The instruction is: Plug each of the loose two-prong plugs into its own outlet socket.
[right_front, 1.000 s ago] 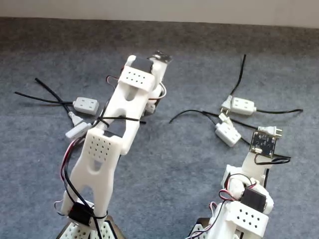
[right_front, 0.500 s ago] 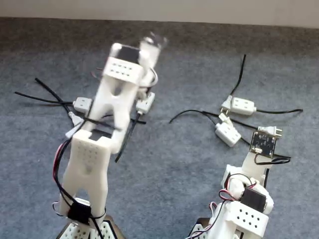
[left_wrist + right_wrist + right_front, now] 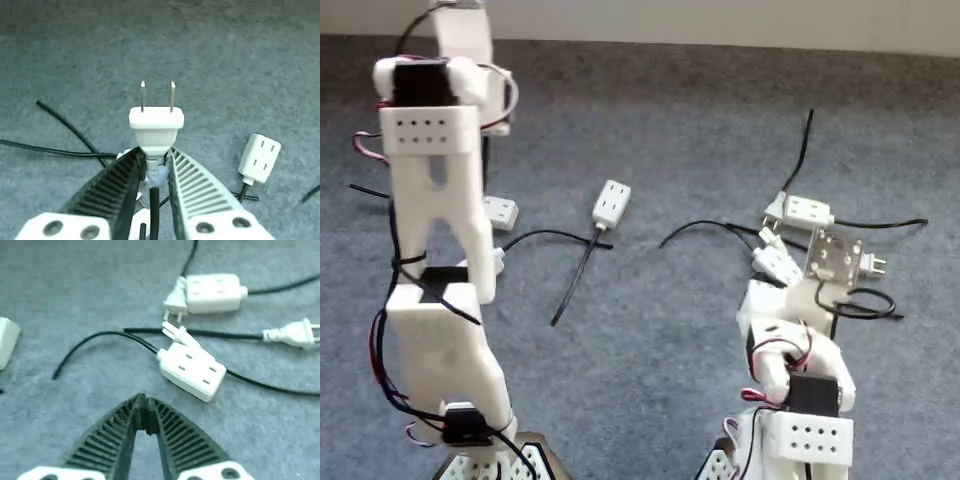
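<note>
From above I counted five white outlet sockets on the grey carpet [image 3: 650,400]. The middle socket [image 3: 611,203] lay with its black cord trailing. Two more sockets were partly hidden behind the raised left arm [image 3: 430,200]. The far right socket [image 3: 808,211] was in plain sight, and the near right socket [image 3: 775,265] was partly covered by the right arm [image 3: 800,340]. One loose plug [image 3: 873,265] poked out beside that arm's wrist.

At the left wrist, the left gripper [image 3: 152,159] was clamped on the neck of a two-prong plug [image 3: 156,122], with both prongs pointing away over the carpet. One socket lay off to the side. Two black cords [image 3: 65,127] ran under the fingers, one with its far end in plain view, the other running out at the left edge.

At the right wrist, the right gripper [image 3: 146,412] was pinched together on nothing. Two whole sockets showed, and a third [image 3: 6,342] was cut off at the edge. There were three plugs. The first plug [image 3: 176,300] touched the farther socket's end. The small plug [image 3: 175,332] against the nearer socket was hard to make out. The edge plug [image 3: 292,333] had its prongs cropped.
</note>
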Robot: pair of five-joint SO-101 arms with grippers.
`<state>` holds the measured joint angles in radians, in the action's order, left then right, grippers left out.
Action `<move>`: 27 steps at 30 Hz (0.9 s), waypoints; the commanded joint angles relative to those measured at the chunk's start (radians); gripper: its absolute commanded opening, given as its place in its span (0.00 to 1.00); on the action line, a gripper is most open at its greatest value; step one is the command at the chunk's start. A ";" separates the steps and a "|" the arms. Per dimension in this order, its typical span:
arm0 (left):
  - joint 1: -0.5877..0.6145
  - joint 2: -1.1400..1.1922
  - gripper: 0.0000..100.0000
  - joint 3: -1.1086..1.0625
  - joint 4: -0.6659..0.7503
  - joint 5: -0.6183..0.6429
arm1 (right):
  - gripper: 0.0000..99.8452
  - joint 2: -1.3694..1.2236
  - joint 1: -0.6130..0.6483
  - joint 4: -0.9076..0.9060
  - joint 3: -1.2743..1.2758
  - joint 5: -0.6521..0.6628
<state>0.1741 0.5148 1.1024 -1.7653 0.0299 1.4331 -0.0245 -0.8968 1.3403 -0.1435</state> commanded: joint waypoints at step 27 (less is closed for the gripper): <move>0.245 -0.056 0.01 -0.274 0.258 0.114 | 0.24 -1.767 0.631 -0.107 -1.480 -0.420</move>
<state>0.4150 0.5148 0.8232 -1.5382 0.1373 -0.2946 0.5953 -1.0058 -0.0008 -0.5700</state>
